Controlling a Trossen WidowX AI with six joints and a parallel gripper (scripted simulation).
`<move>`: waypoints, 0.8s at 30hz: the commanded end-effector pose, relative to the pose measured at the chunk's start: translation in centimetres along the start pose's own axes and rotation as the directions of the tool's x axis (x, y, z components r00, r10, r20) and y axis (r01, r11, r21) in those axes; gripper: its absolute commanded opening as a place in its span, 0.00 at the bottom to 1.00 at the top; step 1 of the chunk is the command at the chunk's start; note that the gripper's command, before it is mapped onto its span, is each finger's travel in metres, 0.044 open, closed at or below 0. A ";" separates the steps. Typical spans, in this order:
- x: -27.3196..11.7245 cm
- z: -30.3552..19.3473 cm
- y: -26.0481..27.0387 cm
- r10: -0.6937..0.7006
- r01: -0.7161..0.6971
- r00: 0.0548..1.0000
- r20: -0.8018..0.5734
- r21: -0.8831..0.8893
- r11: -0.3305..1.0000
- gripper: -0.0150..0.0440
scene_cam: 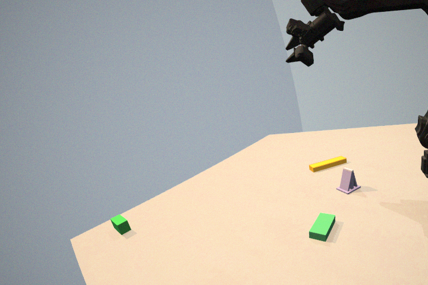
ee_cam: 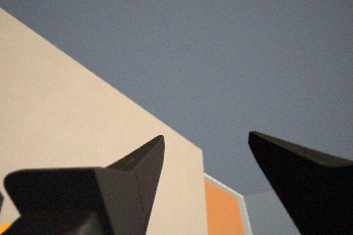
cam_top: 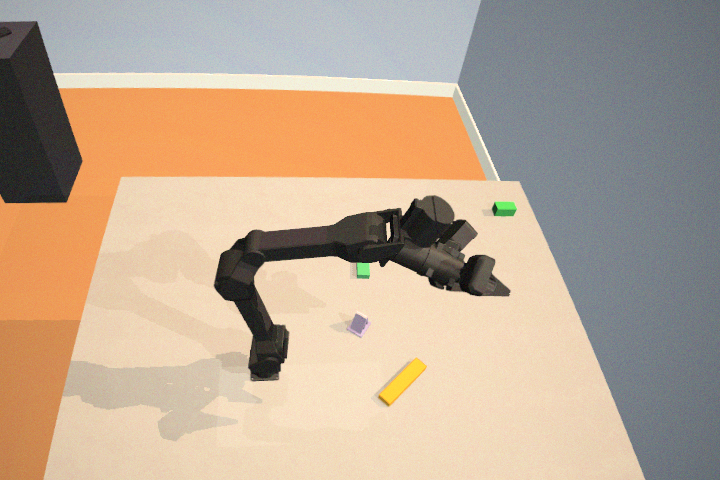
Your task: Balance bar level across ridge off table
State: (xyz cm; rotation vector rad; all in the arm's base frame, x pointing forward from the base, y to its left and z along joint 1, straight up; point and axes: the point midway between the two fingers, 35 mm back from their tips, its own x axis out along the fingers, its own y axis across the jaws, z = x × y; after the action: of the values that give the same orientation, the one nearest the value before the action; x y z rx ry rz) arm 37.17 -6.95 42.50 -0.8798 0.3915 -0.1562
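A yellow bar (cam_top: 402, 380) (scene_cam: 327, 163) lies flat on the table (cam_top: 485, 396) (scene_cam: 221, 235), apart from a small lilac wedge-shaped ridge (cam_top: 359, 324) (scene_cam: 348, 180) that stands upright on its base. A sliver of the bar also shows in the wrist view (ee_cam: 0, 228) at the bottom left corner. My gripper (cam_top: 501, 287) (scene_cam: 293, 50) (ee_cam: 205, 138) is open and empty. It hangs high in the air, well above the table and away from both the bar and the ridge, pointing towards the table's right edge.
A flat green block (cam_top: 363, 270) (scene_cam: 321, 226) lies partly under the arm in the top view. A small green cube (cam_top: 503, 208) (scene_cam: 120, 224) sits near the table's far corner. A tall dark box (cam_top: 21, 113) stands on the orange floor at the left.
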 end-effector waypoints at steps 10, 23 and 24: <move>5.8 -6.6 11.6 0.408 -0.422 0.874 -0.266 0.006 0.907 0.79; 6.0 -12.9 21.2 0.683 -0.717 0.553 -0.478 0.145 0.682 0.79; 5.8 -13.3 21.8 0.698 -0.733 0.522 -0.491 0.161 0.661 0.79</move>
State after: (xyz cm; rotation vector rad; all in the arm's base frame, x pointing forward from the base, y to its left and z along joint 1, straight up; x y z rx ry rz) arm 37.93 -4.96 19.74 -0.7135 1.1336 0.3403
